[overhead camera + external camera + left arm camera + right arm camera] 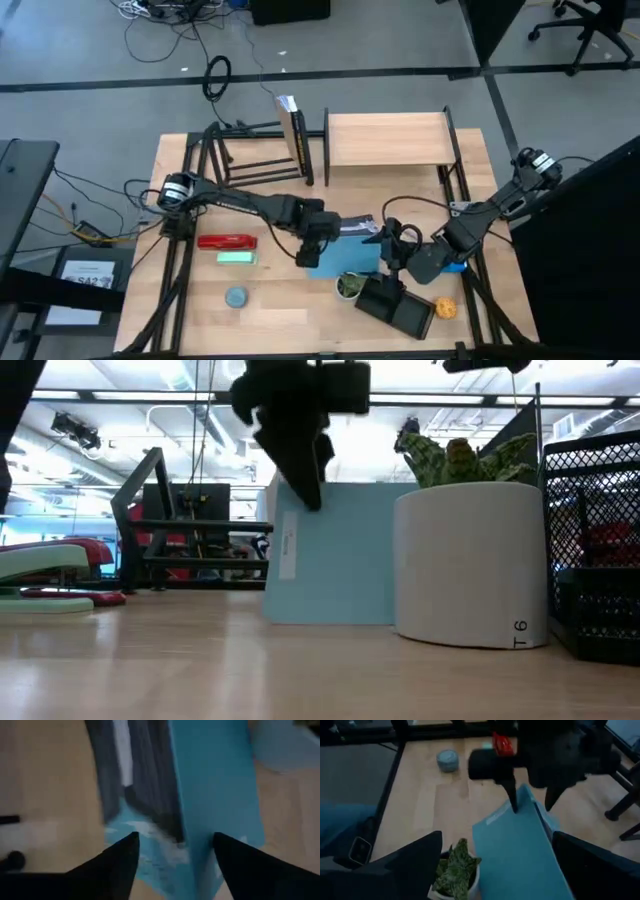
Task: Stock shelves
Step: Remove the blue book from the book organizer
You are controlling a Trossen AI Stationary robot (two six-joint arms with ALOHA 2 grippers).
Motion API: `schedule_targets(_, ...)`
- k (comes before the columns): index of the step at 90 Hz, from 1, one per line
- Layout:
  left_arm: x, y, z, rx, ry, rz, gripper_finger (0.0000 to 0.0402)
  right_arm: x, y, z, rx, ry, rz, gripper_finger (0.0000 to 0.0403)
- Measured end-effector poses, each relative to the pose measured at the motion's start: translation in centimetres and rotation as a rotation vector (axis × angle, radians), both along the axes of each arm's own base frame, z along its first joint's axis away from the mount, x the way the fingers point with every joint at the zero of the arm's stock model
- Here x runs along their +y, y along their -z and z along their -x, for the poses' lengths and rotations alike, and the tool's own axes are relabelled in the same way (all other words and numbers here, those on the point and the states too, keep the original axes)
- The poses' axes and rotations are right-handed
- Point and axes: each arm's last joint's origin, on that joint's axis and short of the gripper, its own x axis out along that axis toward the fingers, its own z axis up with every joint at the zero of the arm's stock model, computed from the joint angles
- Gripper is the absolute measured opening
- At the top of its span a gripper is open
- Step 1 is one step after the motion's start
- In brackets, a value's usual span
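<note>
A light-blue folder (345,262) stands on its lower edge mid-table, next to a white pot with a green plant (470,560). My left gripper (312,248) is above it, fingers down, open around its upper edge. My right gripper (398,250) hovers open just right of the folder, above the plant (455,870), holding nothing. The wood-board shelf (388,140) stands at the far edge. The black tube rack (255,160) is to its left, with a book (292,135) upright at its right end. My left gripper has the folder's upper edge near one corner (527,795) between its two fingers, one on each side. The fingers (305,485) come from above, pointing down. The folder stands about upright, its bottom edge (330,622) on the table.
A red stapler (228,241), a green stapler (237,258) and a small blue round tin (236,296) lie left of the folder. A black mesh organizer (395,305) and an orange item (445,308) sit at the near right. Bare tabletop lies between the folder and the shelves.
</note>
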Motion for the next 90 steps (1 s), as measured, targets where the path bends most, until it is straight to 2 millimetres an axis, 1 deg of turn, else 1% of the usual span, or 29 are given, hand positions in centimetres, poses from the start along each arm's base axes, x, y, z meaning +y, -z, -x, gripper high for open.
schedule_targets(6,0.0,0.1,0.1,0.002,-0.013,-0.025,0.0158,0.1,0.0,0.1,-0.007,0.008,0.006,0.0347)
schedule_targets(14,-0.3,0.1,0.1,-0.006,-0.038,-0.089,0.0076,0.5,-0.2,0.4,-0.031,0.022,0.025,0.0347)
schedule_targets(17,-0.4,-0.2,0.3,0.002,-0.047,-0.126,0.0041,0.6,-0.2,0.5,-0.037,0.029,0.034,0.0347)
schedule_targets(20,-0.4,-0.7,0.5,0.017,-0.061,-0.171,0.0022,0.7,-0.2,0.6,-0.043,0.033,0.041,0.0347)
schedule_targets(24,-0.6,-1.6,0.8,0.035,-0.087,-0.274,0.0013,0.9,-0.2,0.8,-0.052,0.04,0.052,0.0347)
schedule_targets(29,-1.2,-3.2,1.4,0.043,-0.126,-0.448,0.0008,1.2,-0.2,1.0,-0.064,0.049,0.068,0.0347)
schedule_targets(38,-3.2,-6.4,3.0,0.023,-0.136,-0.731,0.0005,1.6,-0.3,1.5,-0.091,0.074,0.107,0.0347)
schedule_targets(44,-5.0,-7.5,4.2,0.018,-0.08,-0.81,0.0004,1.9,-0.4,1.8,-0.11,0.093,0.133,0.0347)
schedule_targets(50,-6.7,-7.6,5.1,0.017,-0.045,-0.803,0.0003,2.0,-0.4,2.0,-0.123,0.104,0.152,0.0347)
schedule_targets(55,-8.0,-6.7,5.6,0.014,-0.04,-0.762,0.0003,2.1,-0.5,2.1,-0.128,0.109,0.158,0.0347)
schedule_targets(59,-8.8,-5.4,6.2,0.039,-0.037,-0.738,0.0003,2.2,-0.5,2.2,-0.131,0.109,0.159,0.0347)
schedule_targets(72,-11.0,0.9,8.7,0.12,0.004,-0.703,0.0003,2.5,-0.5,2.4,-0.134,0.1,0.153,0.0347)
schedule_targets(77,-11.9,3.3,9.8,0.154,0.048,-0.649,0.0005,2.6,-0.5,2.5,-0.134,0.096,0.153,0.0347)
schedule_targets(81,-12.7,4.8,10.5,0.161,0.076,-0.594,0.001,2.6,-0.5,2.5,-0.134,0.093,0.152,0.0347)
schedule_targets(85,-13.4,5.8,11.1,0.157,0.099,-0.552,0.0015,2.6,-0.5,2.6,-0.135,0.092,0.152,0.0347)
schedule_targets(90,-14.0,6.5,11.7,0.174,0.128,-0.513,0.0026,2.6,-0.5,2.6,-0.134,0.092,0.152,0.0347)
